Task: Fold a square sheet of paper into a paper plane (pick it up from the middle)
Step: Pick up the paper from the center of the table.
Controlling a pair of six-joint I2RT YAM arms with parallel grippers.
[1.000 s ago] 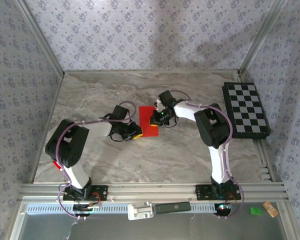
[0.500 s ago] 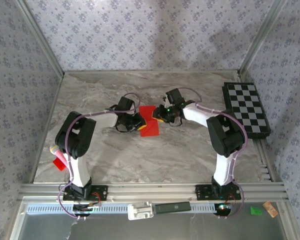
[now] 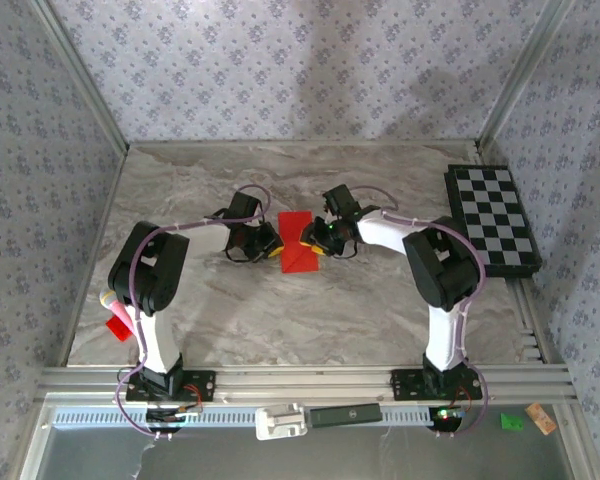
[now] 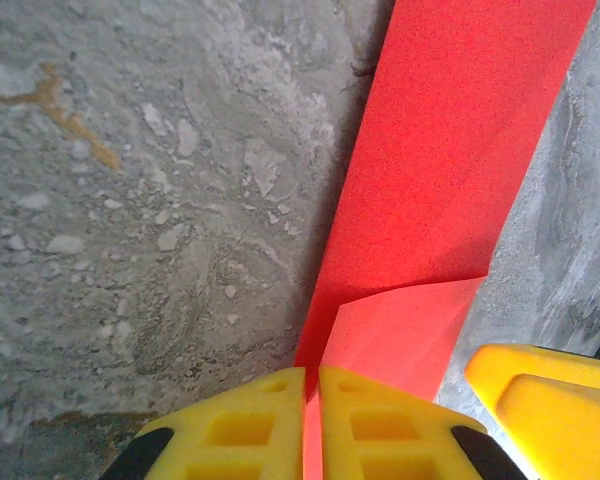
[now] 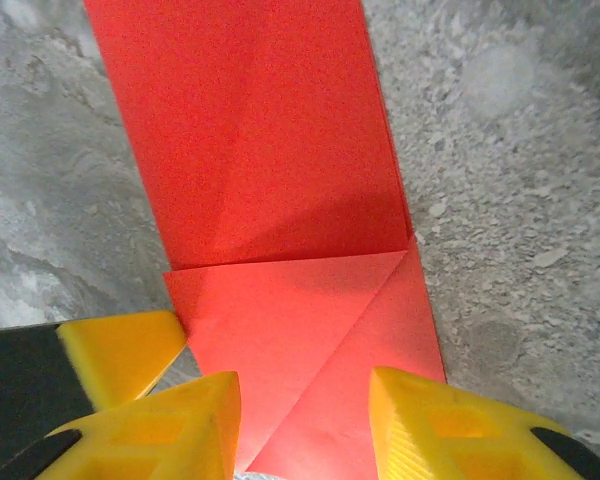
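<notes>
Two claws meet at the folded red sheet, mid-counter

On the marble counter (image 3: 230,310), with the chequered board (image 3: 492,220) at its right edge, the square sheet of paper (image 3: 296,243) lies in the middle as a creased strip with a corner flap folded over. Since half a second ago the right claw (image 3: 317,238) has drawn in to the sheet's right edge, fingers apart astride the flap. The left claw (image 3: 272,247) is pinched on the left edge.
</notes>
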